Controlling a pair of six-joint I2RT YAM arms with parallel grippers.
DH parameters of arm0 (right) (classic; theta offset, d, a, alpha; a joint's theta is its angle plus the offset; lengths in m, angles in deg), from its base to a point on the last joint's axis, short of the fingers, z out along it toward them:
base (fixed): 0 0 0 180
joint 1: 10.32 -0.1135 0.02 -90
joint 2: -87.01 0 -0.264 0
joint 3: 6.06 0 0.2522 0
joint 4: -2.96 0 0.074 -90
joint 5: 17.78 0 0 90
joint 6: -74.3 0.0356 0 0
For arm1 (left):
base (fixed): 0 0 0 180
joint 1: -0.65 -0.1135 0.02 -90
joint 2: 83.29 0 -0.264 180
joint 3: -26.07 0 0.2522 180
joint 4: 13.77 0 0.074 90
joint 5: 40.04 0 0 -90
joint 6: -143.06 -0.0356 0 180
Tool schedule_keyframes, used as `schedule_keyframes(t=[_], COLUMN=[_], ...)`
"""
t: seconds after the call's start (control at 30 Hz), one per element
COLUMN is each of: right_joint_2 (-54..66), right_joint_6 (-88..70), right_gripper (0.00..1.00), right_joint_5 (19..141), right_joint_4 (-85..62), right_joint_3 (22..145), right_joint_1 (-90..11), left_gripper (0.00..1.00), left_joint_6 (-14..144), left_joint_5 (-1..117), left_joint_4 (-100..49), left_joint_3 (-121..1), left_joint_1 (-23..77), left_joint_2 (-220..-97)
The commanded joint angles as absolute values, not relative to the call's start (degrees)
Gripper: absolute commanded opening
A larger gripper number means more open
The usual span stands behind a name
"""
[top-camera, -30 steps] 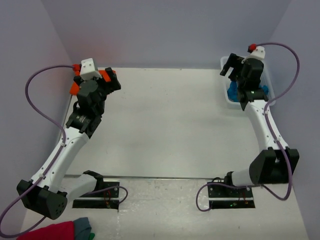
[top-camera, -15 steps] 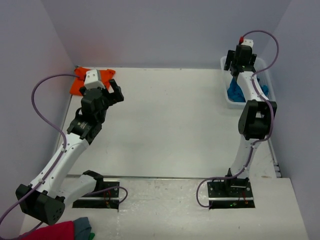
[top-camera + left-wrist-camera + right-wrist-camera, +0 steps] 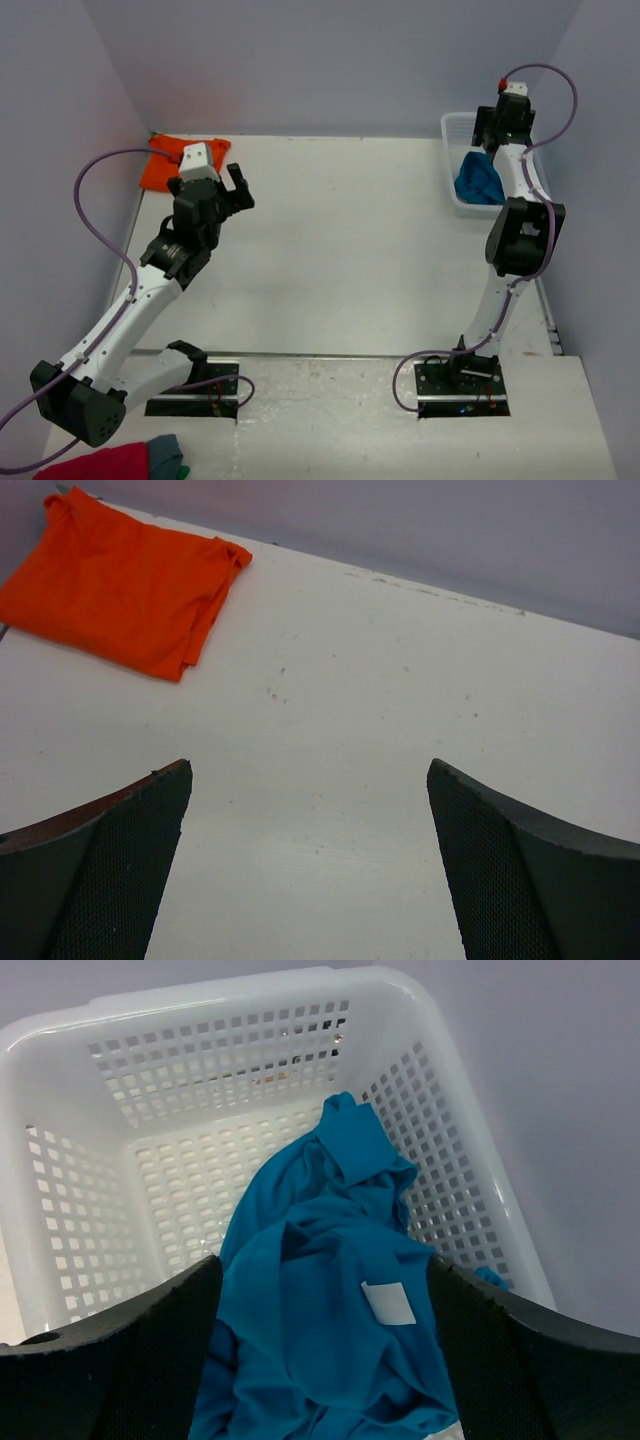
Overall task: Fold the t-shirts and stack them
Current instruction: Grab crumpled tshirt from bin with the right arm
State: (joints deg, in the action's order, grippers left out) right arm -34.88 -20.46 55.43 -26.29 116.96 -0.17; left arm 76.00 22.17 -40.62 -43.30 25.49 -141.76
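Observation:
The orange t-shirt [image 3: 168,161] lies folded flat at the table's far left corner; it also shows in the left wrist view [image 3: 120,588]. My left gripper [image 3: 234,188] is open and empty, hovering above bare table just right of and nearer than the orange shirt; its jaws [image 3: 308,772] stand wide apart. The teal-blue t-shirt [image 3: 478,178] lies crumpled inside the white basket [image 3: 449,128] at the far right. My right gripper [image 3: 492,135] is open above the basket, its jaws [image 3: 322,1265] spread over the teal shirt [image 3: 330,1310] without touching it.
The perforated white basket [image 3: 200,1005] stands against the right wall. A crimson-pink cloth [image 3: 100,463] and a grey cloth [image 3: 166,452] lie off the table at the near left. Walls close the table on the left, back and right.
My left gripper has drawn back from the orange shirt toward the right and nearer. My right arm has moved sideways and down, keeping its gripper over the basket.

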Motion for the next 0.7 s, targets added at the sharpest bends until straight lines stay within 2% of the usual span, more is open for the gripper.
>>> schedule_keyframes(t=[0.0,0.2,0.43,0.67], right_joint_2=[-36.0,-35.0,-36.9,-42.4], right_joint_6=[-20.4,-16.9,-16.4,-18.3], right_gripper=[0.83,0.81,0.79,0.68], right_joint_5=[59.5,62.5,62.1,60.2], right_joint_4=[-25.7,-25.2,-29.2,-32.2], right_joint_3=[115.9,111.6,114.2,121.5], right_joint_1=[-0.4,-0.6,-0.6,-0.6], left_gripper=[1.0,1.0,1.0,1.0], left_joint_6=[74.9,74.8,74.6,74.0], left_joint_5=[20.8,20.8,21.7,21.3], left_joint_4=[-41.2,-39.9,-40.0,-39.9], left_joint_3=[-45.7,-44.3,-45.2,-45.1], left_joint_1=[25.8,25.8,25.8,25.8], left_joint_2=[-140.9,-140.2,-139.7,-140.1])
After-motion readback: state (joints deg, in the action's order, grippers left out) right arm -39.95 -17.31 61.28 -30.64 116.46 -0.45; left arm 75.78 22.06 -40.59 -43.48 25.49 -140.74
